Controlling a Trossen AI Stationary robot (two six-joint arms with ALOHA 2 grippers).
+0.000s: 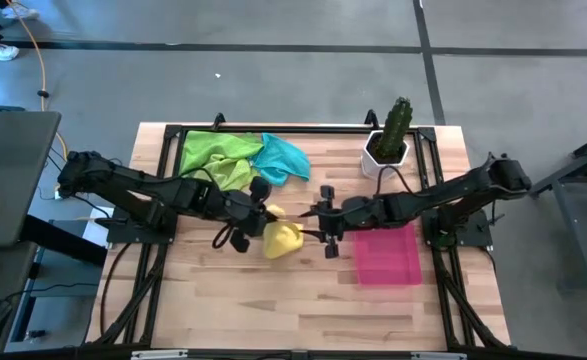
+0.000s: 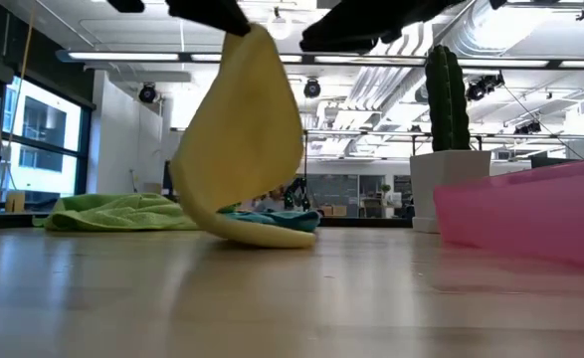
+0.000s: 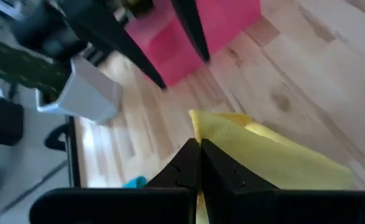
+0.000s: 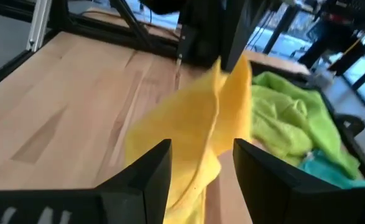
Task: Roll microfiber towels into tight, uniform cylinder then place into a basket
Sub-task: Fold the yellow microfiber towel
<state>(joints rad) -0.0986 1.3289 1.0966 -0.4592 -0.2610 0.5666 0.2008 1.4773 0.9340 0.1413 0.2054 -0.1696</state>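
Note:
A yellow microfiber towel point(image 1: 283, 238) hangs at the table's middle from my left gripper point(image 1: 271, 212), which is shut on its top. My right gripper point(image 1: 313, 222) stands open just right of it, fingers toward the towel; in the left wrist view they stand clear of it. Two lime green towels point(image 1: 218, 155) and a teal one point(image 1: 285, 158) lie heaped at the far left of the table. The pink basket point(image 1: 386, 255) sits flat on the table to the right. My left gripper pinches the yellow towel's upper edge point(image 3: 202, 127) between its two shut fingers. The fingers come slanting down from the table's left. The towel hangs slack below them, and its lower end point(image 2: 262, 234) curls onto the table.
A white pot with a green cactus point(image 1: 388, 140) stands at the far right, behind the basket. A black frame rail point(image 1: 303, 128) runs along the table's far edge. Bare wood point(image 1: 273, 300) lies along the near side.

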